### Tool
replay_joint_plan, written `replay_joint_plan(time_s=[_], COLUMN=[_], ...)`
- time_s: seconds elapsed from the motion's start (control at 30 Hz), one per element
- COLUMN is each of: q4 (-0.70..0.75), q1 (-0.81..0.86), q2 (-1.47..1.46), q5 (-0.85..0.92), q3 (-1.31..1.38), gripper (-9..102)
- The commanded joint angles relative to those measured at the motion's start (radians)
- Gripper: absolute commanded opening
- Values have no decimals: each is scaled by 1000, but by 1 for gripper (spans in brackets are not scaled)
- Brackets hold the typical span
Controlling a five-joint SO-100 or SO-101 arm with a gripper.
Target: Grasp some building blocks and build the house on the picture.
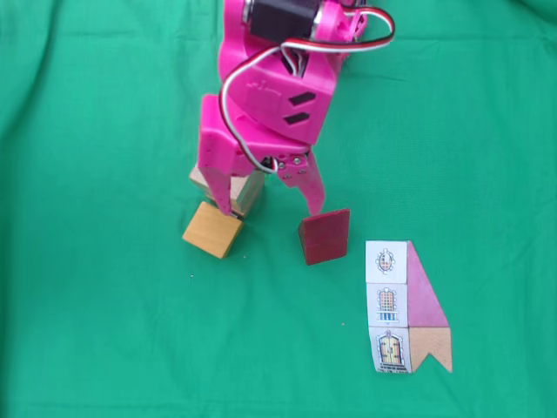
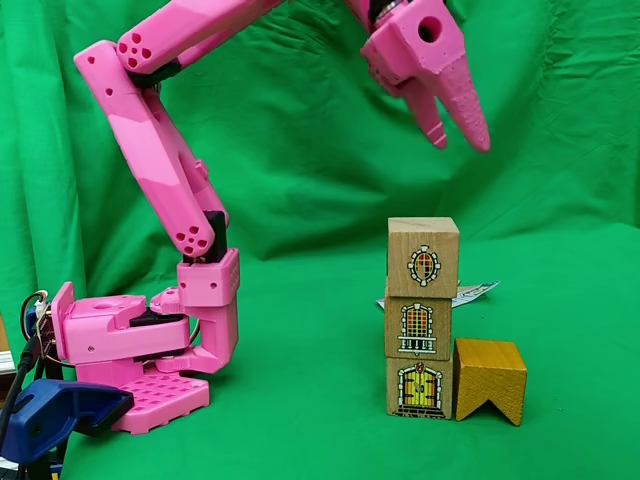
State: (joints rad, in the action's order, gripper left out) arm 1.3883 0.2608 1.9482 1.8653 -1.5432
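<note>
Tower of three windowed blocks [image 2: 422,315] up, centre-right in side fixed view; orange-yellow notched block [image 2: 490,378] touching its base, on right. Roof left: dark red wedge [image 1: 325,235] lies apart on green table [image 1: 104,331], left of picture [image 1: 407,306]. Pincer [image 2: 462,125] hangs above tower, parted, empty. From above, arm hides most of tower.

A hobbyist's tabletop setup draped in green cloth [image 2: 300,130]
</note>
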Motion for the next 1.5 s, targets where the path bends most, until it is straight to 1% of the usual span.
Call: replay_joint_plan(time_s=[0.0,0.17,0.27,0.33,0.57,0.7,0.83,1.0,1.33,1.47], q4=[-12,-12,-41,-92,-357,-449,-463,-468,-502,-502], q1=[-35,-98,-123,-127,-127,-129,-138,-206,-218,-218], q2=[11,11,23,32,114,172,238,290,250,241], q5=[57,112,132,143,158,160,160,160,161,187], q3=[-11,-63,-123,-184,-419,-534,-617,-676,-718,-726], gripper=[38,38,38,38,38,38,38,38,38,38])
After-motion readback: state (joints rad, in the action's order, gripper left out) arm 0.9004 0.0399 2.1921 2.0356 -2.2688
